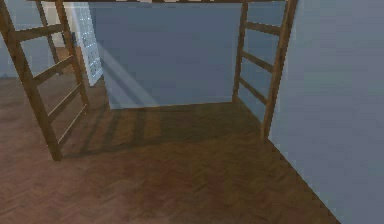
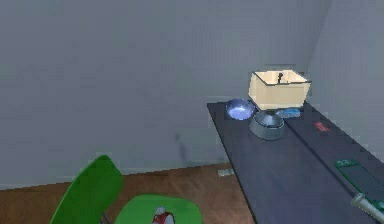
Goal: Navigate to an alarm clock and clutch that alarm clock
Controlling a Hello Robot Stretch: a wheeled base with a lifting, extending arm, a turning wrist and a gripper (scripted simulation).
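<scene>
Wooden floor (image 1: 180,180) and ladder frames (image 1: 50,85), forward view; I cannot tell my end effector's state. Arm side view, left to right: green chair (image 2: 90,190), cut off below, bearing a small red-and-white blob (image 2: 158,213); dark tabletop (image 2: 280,165) carrying a blue rounded blob (image 2: 238,109), a shaded lamp (image 2: 278,90), a red bit (image 2: 320,127) and a green bit (image 2: 347,163). I cannot tell which of these, if any, is the alarm clock.

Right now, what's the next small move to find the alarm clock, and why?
Probably back up a little. The dark desk sits at the arm side view's right, with a lamp and a small round blue thing that may be the clock; ahead are wooden ladder frames and bare floor.
</scene>
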